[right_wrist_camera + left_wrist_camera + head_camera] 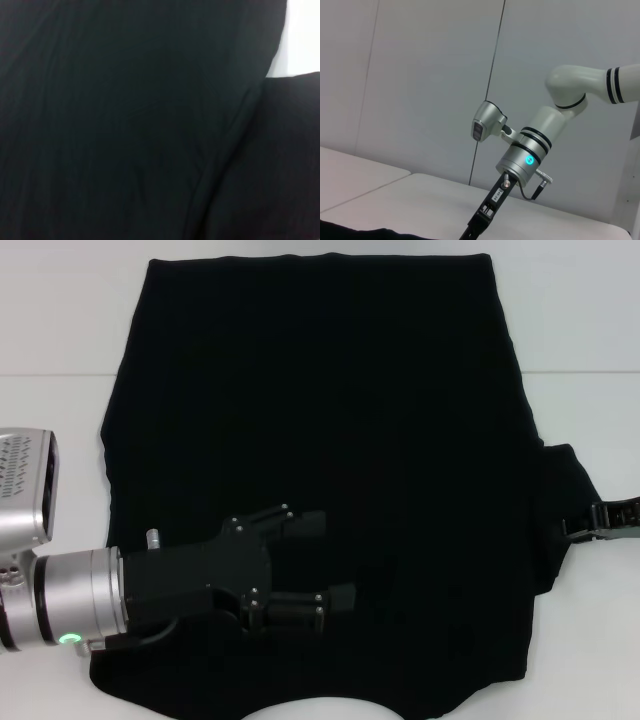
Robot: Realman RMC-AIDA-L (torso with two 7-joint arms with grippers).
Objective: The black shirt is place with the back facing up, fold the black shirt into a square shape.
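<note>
Head view has the black shirt (pixel 330 440) spread flat, left gripper (pixel 325 560) hovering wide open over its near-left part, right gripper (pixel 590 525) at the sleeve, can't tell its state, so a tug could bunch it.

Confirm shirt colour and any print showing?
The black shirt is plain black, no print visible; clearest in the head view.

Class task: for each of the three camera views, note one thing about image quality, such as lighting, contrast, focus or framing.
Head view: even light, but the black shirt is so dark that the left gripper barely stands out against it. Left wrist view: bright grey wall, soft shadows, the right arm sharp. Right wrist view: almost filled by dark, soft-focus fabric, with faint creases and one overexposed white corner.
</note>
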